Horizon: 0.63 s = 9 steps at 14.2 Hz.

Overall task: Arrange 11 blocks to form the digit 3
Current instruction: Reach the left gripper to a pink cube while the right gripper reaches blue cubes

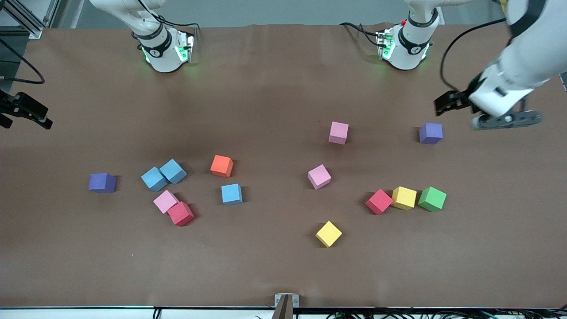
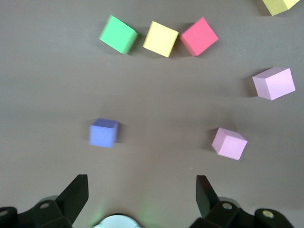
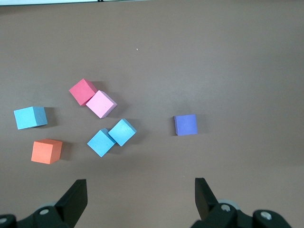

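Nothing is built yet. The blocks lie loose on the tabletop [image 1: 274, 88] in two bunches. In the front view, one bunch sits at about 8 o'clock from the middle: two blue blocks [image 1: 154, 179] that touch, a pink block [image 1: 165, 201] touching a red block [image 1: 180, 213], an orange block [image 1: 221, 165] and one more blue block [image 1: 231, 194]. The other bunch sits at about 4 o'clock: a red [image 1: 379, 201], a yellow [image 1: 404, 197] and a green block [image 1: 432, 198] in a row, a lone yellow block [image 1: 328, 233], and two more pink blocks [image 1: 339, 132] higher up. The left gripper [image 2: 141, 192] hangs over the tabletop at about 2 o'clock. Its fingers [image 2: 78, 190] are wide open and hold nothing. A purple cube [image 1: 431, 133] is closest to it, but I think that one is not needed. The top pink block lies at about 9 o'clock from this gripper, and the left arm is much nearer to it. A cube has no long side, so any turn of the fingers should fit. The right gripper [image 3: 137, 192] waits at the 9 o'clock edge, wide open and empty too. The blue pair is nearer to it, at about 4 o'clock, past another purple cube [image 1: 102, 182].
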Each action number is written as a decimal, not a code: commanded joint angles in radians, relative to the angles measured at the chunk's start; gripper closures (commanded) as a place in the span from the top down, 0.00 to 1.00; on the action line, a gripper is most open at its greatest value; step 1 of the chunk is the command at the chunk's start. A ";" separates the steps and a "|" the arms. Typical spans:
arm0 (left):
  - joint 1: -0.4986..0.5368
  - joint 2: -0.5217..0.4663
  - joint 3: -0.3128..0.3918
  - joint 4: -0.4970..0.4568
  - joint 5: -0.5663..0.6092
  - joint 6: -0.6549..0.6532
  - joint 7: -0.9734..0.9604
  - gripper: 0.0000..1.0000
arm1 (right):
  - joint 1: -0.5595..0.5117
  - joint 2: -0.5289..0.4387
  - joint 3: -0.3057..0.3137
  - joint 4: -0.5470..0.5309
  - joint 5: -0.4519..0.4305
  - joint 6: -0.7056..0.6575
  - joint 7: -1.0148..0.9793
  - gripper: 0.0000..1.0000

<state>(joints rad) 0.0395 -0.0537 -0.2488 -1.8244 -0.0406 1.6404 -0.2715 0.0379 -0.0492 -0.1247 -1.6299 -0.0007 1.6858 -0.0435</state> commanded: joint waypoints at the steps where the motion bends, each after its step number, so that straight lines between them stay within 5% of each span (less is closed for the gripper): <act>1: -0.001 -0.023 -0.085 -0.143 -0.015 0.131 -0.040 1.00 | -0.021 0.024 0.008 -0.008 0.002 0.021 0.008 1.00; 5: -0.003 0.009 -0.259 -0.315 -0.007 0.381 -0.049 1.00 | 0.002 0.106 0.011 -0.005 0.024 0.104 0.010 1.00; 9: -0.009 0.032 -0.360 -0.521 -0.007 0.681 -0.130 1.00 | 0.101 0.204 0.011 0.027 0.045 0.146 0.007 1.00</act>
<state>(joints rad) 0.0236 -0.0144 -0.5779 -2.2568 -0.0423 2.2108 -0.3668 0.0861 0.1138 -0.1117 -1.6294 0.0393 1.8332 -0.0430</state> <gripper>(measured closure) 0.000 0.000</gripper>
